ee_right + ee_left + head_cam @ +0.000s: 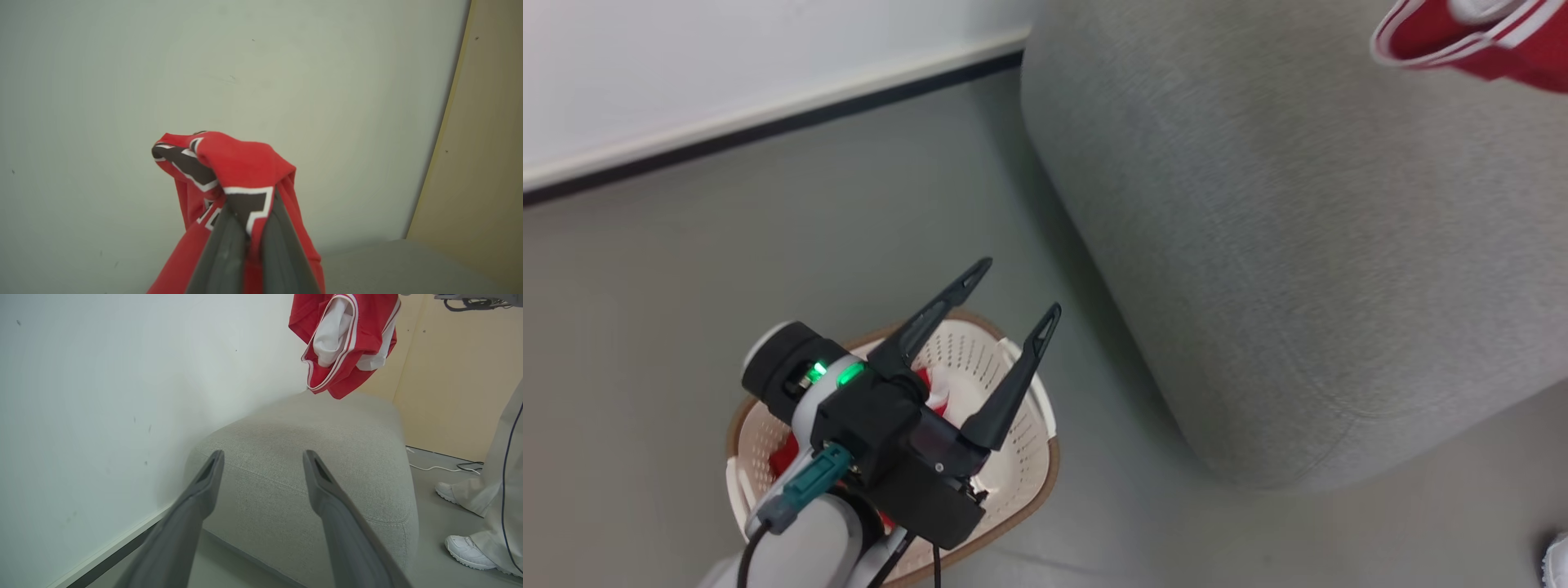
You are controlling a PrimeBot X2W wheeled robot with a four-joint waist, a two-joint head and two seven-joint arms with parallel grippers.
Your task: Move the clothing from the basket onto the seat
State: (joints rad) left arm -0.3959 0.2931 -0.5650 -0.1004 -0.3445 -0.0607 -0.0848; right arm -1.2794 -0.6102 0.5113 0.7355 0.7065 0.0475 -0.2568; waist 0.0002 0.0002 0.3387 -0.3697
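Left tool (pixel 1019 286) spread wide at lower left above the basket (pixel 980 347), red cloth (pixel 783 457) lying inside it, right tool (pixel 251 216) pressed together, pinching a red jersey (pixel 241 163) with black-and-white lettering, jersey dangling at upper right over the grey seat (pixel 1298 245)

Jersey (pixel 241 163) lettering — folded, illegible
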